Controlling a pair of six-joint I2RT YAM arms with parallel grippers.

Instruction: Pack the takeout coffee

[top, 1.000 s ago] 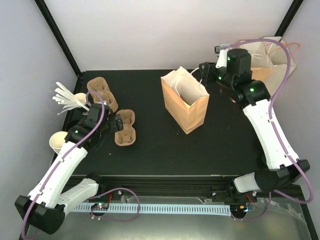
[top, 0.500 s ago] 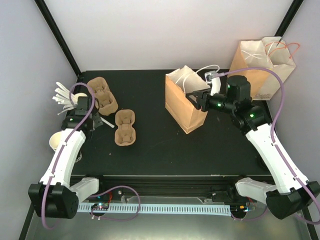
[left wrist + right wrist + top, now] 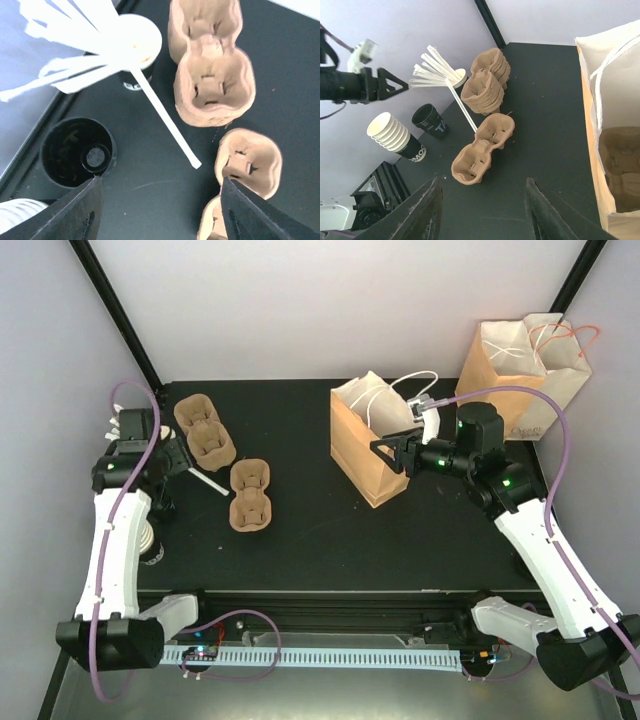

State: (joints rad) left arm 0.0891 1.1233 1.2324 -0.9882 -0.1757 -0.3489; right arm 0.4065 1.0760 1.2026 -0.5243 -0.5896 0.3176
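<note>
My left gripper (image 3: 160, 182) hangs spread wide, the coffee cup (image 3: 77, 159) just ahead of one finger (right gripper (image 3: 482, 182) spread too).

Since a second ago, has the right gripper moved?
Yes. The right gripper was beyond the far corner of the brown bag; now it sits lower in the top view, at the bag's right side.

On my worktop (image 3: 320, 535) the stacked carriers (image 3: 203, 430) lie far left, with a single carrier (image 3: 249, 494) just nearer me. Along the left edge the straw cup (image 3: 140, 42) stands farthest, then the takeout coffee (image 3: 77, 152), then the cup stack (image 3: 392, 134). The open bag (image 3: 375, 445), right of centre, holds another carrier (image 3: 625, 165). A second bag (image 3: 520, 370) stands behind it to the right.
</note>
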